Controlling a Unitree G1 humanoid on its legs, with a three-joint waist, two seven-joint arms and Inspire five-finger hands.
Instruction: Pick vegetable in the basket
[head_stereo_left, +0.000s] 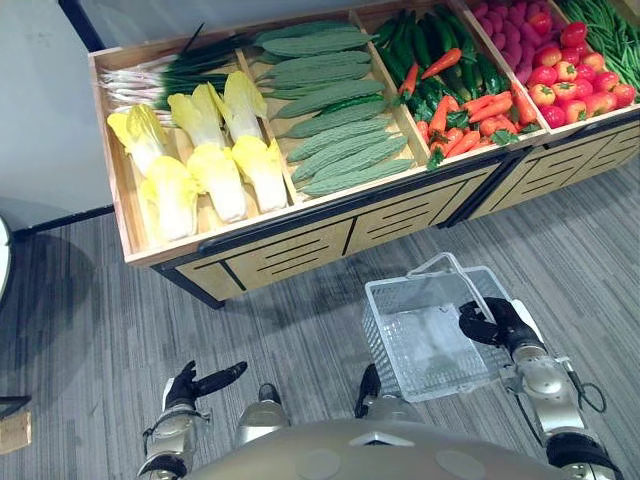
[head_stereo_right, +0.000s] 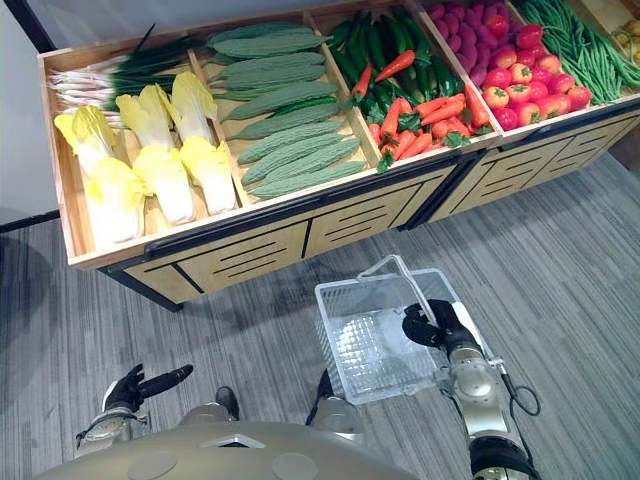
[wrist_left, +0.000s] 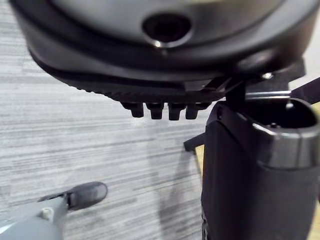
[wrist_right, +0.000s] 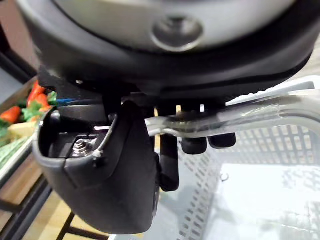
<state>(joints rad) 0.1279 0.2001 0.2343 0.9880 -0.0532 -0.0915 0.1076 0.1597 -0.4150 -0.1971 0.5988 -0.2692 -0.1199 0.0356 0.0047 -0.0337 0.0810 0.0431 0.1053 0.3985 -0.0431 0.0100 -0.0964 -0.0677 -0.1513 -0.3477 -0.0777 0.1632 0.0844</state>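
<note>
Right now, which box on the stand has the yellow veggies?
The leftmost box, holding yellow leafy heads. The neighbours hold green gourds, orange carrots and red tomatoes.

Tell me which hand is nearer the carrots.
Right. The right hand, gripping the basket handle, is in front of the carrots; the left hand is aside, in front of the cabbages.

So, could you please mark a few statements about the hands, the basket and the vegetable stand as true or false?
1. The right hand grips the handle of the white basket. True.
2. A carrot lies in the basket. False: the basket is empty; the carrots lie on the stand.
3. The left hand holds a cabbage. False: it holds nothing, low above the floor.
4. The yellow-green cabbages lie in the stand's leftmost compartment. True.
</note>
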